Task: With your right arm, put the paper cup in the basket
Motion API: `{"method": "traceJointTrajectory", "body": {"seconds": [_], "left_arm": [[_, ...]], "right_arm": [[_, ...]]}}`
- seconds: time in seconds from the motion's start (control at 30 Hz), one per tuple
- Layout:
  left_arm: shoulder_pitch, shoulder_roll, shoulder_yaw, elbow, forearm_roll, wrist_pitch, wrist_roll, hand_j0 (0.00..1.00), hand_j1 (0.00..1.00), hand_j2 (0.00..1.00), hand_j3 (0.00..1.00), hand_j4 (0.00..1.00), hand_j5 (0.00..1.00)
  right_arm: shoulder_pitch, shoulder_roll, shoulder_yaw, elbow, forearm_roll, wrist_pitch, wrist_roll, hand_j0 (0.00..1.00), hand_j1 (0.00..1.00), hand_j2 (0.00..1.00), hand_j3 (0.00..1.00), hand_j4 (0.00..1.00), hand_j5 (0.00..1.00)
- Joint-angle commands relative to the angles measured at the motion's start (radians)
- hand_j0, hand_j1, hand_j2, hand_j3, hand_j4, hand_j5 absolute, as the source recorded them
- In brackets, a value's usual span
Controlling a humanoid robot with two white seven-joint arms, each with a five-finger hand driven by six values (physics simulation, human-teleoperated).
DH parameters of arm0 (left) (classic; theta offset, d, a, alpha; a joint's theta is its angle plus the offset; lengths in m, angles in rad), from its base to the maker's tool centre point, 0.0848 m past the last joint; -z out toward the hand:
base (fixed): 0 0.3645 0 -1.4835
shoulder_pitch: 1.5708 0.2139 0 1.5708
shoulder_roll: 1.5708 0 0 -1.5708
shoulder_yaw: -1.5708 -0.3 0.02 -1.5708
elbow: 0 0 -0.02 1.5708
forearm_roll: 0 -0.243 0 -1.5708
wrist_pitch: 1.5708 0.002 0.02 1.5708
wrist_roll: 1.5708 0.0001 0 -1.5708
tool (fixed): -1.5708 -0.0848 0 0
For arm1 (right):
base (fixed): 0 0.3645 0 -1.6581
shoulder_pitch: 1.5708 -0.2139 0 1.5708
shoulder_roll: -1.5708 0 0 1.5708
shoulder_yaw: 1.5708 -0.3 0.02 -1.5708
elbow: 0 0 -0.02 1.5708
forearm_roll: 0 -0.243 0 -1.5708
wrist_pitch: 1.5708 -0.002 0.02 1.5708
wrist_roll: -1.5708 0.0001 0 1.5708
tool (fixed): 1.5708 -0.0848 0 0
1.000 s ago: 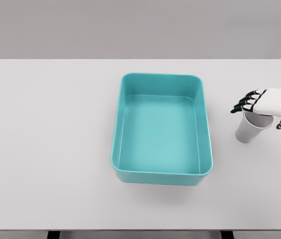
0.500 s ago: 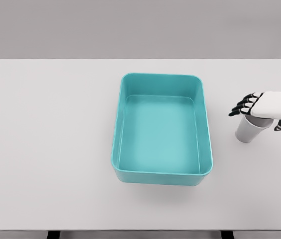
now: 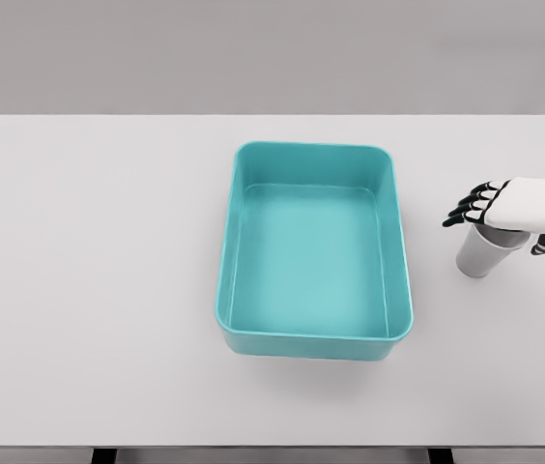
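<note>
The right hand [image 3: 519,208] has been shifted slightly lower and leftward over the paper cup [image 3: 483,253] since a second ago.
The cup's rim is being hidden by the palm; fingers are extended, and a grasp cannot be confirmed. The cup is standing on the table [image 3: 89,271], right of the teal basket [image 3: 314,157]; the wrist is cut off.

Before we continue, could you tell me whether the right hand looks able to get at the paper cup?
Probably yes: the right hand is directly over the paper cup's rim, fingers spread, nothing between them.
</note>
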Motion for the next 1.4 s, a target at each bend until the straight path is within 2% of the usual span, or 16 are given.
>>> {"method": "traceJointTrajectory", "body": {"seconds": [0.0, 0.1, 0.23, 0.3, 0.97, 1.13, 1.37], "left_arm": [[0.000, 0.000, 0.000, 0.000, 0.000, 0.000, 0.000, 1.00, 1.00, 1.00, 1.00, 1.00, 1.00], [0.000, 0.000, 0.000, 0.000, 0.000, 0.000, 0.000, 1.00, 1.00, 1.00, 1.00, 1.00, 1.00], [0.000, 0.000, 0.000, 0.000, 0.000, 0.000, 0.000, 1.00, 1.00, 1.00, 1.00, 1.00, 1.00], [0.000, 0.000, 0.000, 0.000, 0.000, 0.000, 0.000, 1.00, 1.00, 1.00, 1.00, 1.00, 1.00], [0.000, 0.000, 0.000, 0.000, 0.000, 0.000, 0.000, 1.00, 1.00, 1.00, 1.00, 1.00, 1.00], [0.000, 0.000, 0.000, 0.000, 0.000, 0.000, 0.000, 1.00, 1.00, 1.00, 1.00, 1.00, 1.00], [0.000, 0.000, 0.000, 0.000, 0.000, 0.000, 0.000, 1.00, 1.00, 1.00, 1.00, 1.00, 1.00]], "right_arm": [[0.000, -0.001, 0.000, 0.000, -0.001, 0.002, 0.000, 1.00, 1.00, 1.00, 1.00, 1.00, 1.00], [0.000, -0.001, 0.000, 0.000, -0.001, 0.002, 0.000, 0.96, 0.96, 0.96, 0.96, 0.96, 0.96], [-0.002, -0.001, 0.000, 0.000, -0.001, 0.002, 0.000, 0.82, 0.82, 0.82, 0.82, 0.82, 0.82], [-0.002, -0.001, 0.000, 0.000, 0.001, 0.002, 0.000, 0.80, 0.80, 0.80, 0.80, 0.80, 0.80], [-0.025, 0.004, -0.005, 0.000, 0.001, 0.003, 0.000, 0.79, 0.79, 0.79, 0.79, 0.79, 0.79], [-0.031, 0.007, -0.007, 0.000, 0.001, 0.005, 0.000, 0.74, 0.74, 0.74, 0.74, 0.74, 0.74], [-0.049, 0.007, -0.014, 0.000, -0.001, 0.010, 0.000, 0.73, 0.73, 0.73, 0.73, 0.73, 0.73]]}}
